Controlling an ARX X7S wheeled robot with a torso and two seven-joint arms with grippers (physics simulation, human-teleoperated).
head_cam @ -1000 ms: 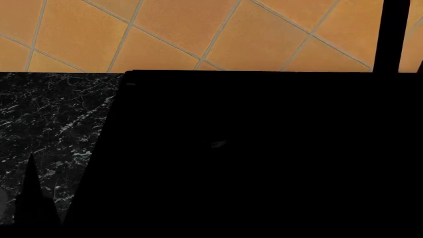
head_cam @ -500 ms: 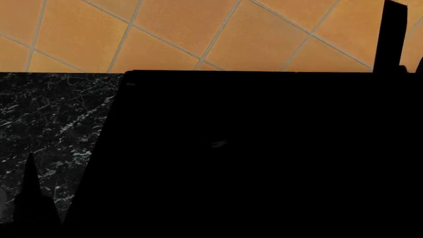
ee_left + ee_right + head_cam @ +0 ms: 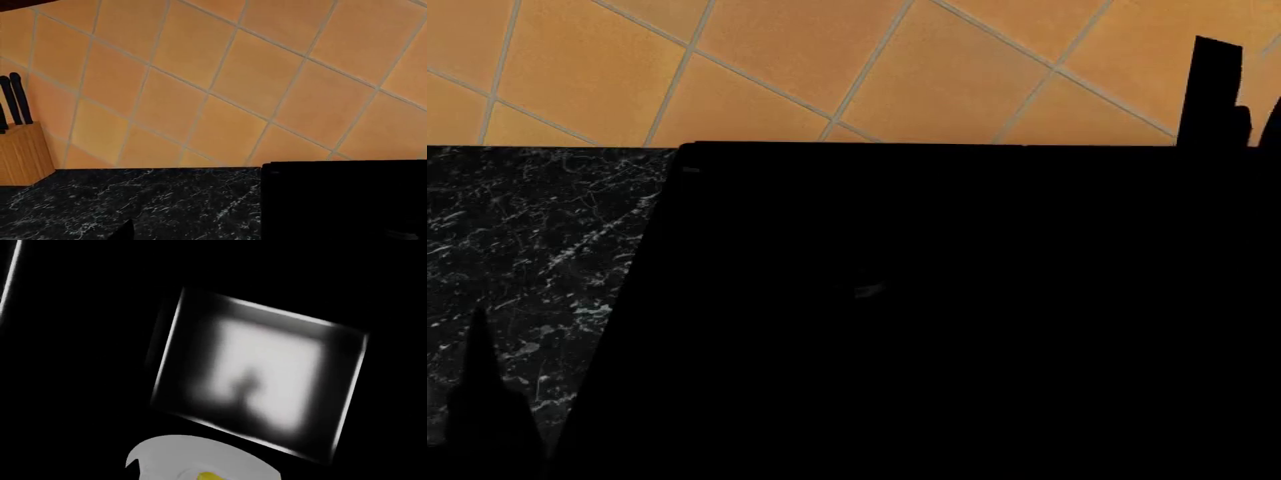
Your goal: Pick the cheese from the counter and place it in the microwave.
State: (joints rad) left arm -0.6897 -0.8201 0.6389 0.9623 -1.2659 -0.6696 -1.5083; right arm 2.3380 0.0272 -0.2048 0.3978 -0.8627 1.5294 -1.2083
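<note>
One sliver of yellow cheese [image 3: 207, 475] shows at the right wrist view's bottom edge; both grippers' states cannot be told.

The counter [image 3: 133, 200] bears a wooden knife block [image 3: 23, 152] and stove top [image 3: 961, 320].

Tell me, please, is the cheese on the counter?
No: the cheese appears on a white plate inside a dark enclosure; the visible counter shows none.
</note>
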